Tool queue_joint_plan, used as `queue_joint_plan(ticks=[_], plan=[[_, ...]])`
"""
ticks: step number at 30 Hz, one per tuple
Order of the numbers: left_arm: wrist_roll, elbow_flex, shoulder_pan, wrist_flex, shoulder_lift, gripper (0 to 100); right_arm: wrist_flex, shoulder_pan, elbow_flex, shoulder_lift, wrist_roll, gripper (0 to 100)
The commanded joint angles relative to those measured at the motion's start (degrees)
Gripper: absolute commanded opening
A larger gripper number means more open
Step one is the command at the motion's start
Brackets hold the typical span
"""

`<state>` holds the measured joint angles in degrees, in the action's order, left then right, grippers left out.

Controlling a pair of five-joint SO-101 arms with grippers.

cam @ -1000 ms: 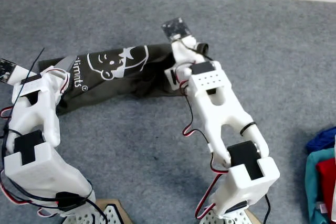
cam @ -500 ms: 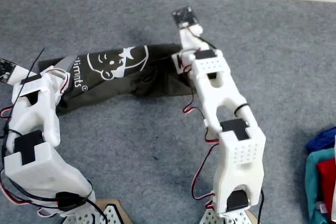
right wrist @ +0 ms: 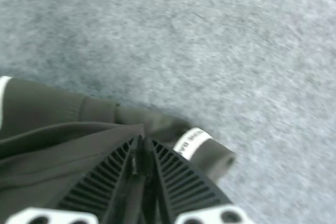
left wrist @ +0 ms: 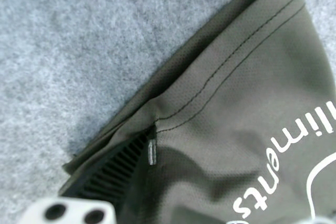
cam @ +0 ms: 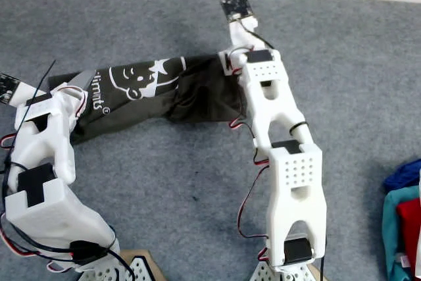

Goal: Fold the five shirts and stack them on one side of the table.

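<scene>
The right fingers [right wrist: 118,182] pinch the dark shirt [cam: 151,93] on the table [cam: 197,182]

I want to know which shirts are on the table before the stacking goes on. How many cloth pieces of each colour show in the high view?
dark olive shirt: 1
blue cloth: 1
teal cloth: 1
red cloth: 1
Total: 4

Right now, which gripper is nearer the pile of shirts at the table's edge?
Right. The right gripper holds the dark shirt's end nearer the pile; the left gripper is at the shirt's far end.
</scene>
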<state>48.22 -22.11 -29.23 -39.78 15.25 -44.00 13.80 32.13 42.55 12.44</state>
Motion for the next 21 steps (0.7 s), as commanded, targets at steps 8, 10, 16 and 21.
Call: queue_joint_plan(ticks=[8,10,16,21], plan=[[0.09,0.48,1.19,1.05,0.31,55,-38.29,-0.04,27.21,-2.86,-2.29,2.3],[0.09,0.57,1.19,1.05,0.31,55,-46.73,0.66,31.96,-2.95,-4.40,2.3],[0.09,0.57,1.19,1.05,0.31,55,-57.27,5.58,33.10,-3.47,-4.75,2.3],[0.09,0.66,1.19,1.05,0.31,55,-57.27,10.15,22.73,-6.37,-2.29,2.4]])
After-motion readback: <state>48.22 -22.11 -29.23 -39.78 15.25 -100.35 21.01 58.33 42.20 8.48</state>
